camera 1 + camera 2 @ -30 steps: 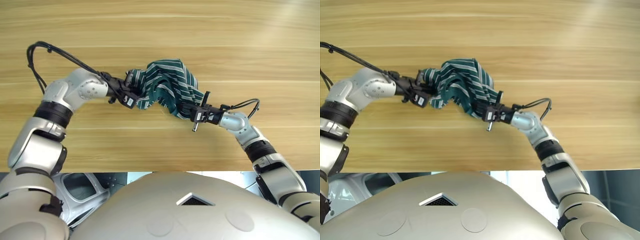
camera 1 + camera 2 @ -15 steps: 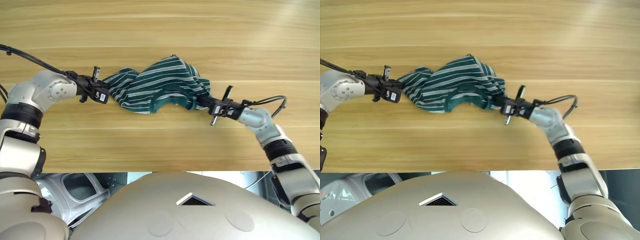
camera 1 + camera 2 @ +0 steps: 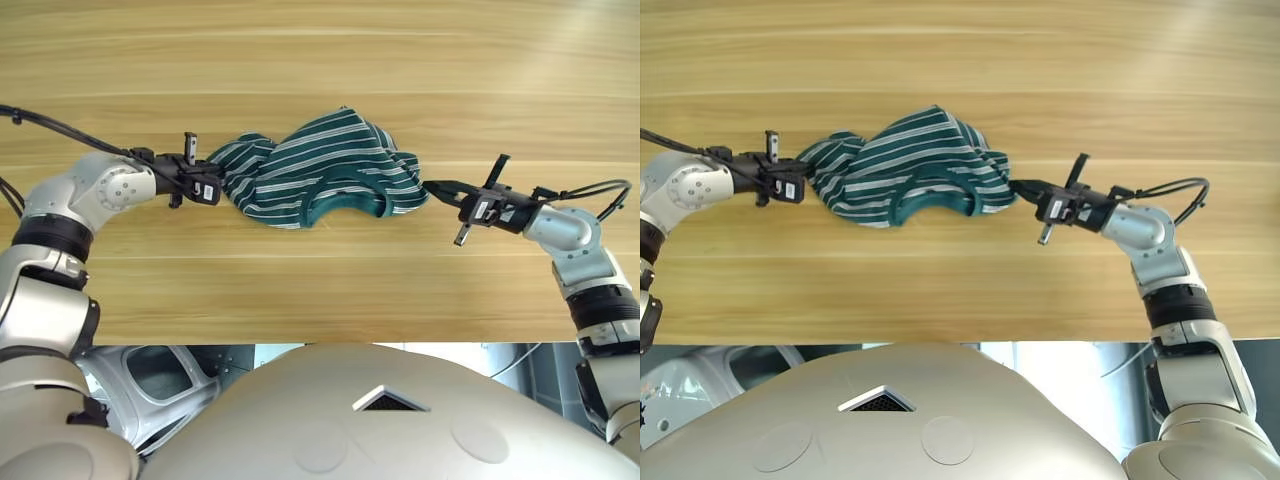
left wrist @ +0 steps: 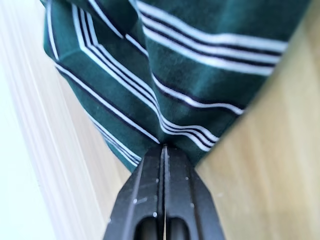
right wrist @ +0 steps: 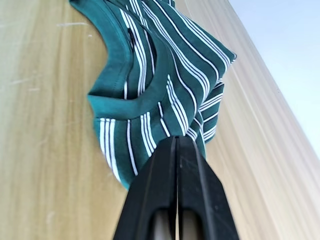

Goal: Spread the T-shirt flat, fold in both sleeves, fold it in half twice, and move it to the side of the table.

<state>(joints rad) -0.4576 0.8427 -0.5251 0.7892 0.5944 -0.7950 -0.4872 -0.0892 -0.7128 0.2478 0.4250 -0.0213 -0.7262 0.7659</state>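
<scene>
Work surface: A light wooden table (image 3: 320, 60) is seen in the head views, its grain running from 9 o'clock to 3 o'clock.

T-shirt position: The dark green T-shirt (image 3: 320, 160) with white stripes is laid on the table near the middle of the head views. It is drawn out along the 9-to-3 o'clock line between the two grippers.

T-shirt condition: The cloth is bunched and wrinkled and is not yet spread flat. Folds are piled toward 12 o'clock. The sleeves cannot be told apart from the folds.

Neckline: The plain green collar band (image 3: 345, 200) is turned toward 6 o'clock and forms an arch that opens on the robot's side.

Left gripper: The left gripper (image 3: 218, 186) is placed at the 9 o'clock end of the T-shirt. In the left wrist view its black fingers (image 4: 145, 195) are pressed together, and striped cloth is pinched at their tips.

Right gripper: The right gripper (image 3: 428, 186) is placed at the 3 o'clock end of the T-shirt. In the right wrist view its fingers (image 5: 155, 190) are closed against each other, and the edge of the cloth lies free just beyond their tips.

Gripper height: Both grippers are held low over the table. Contact with the wood cannot be determined.

Cabling: Black cables (image 3: 60, 118) are routed along the left arm.
</scene>
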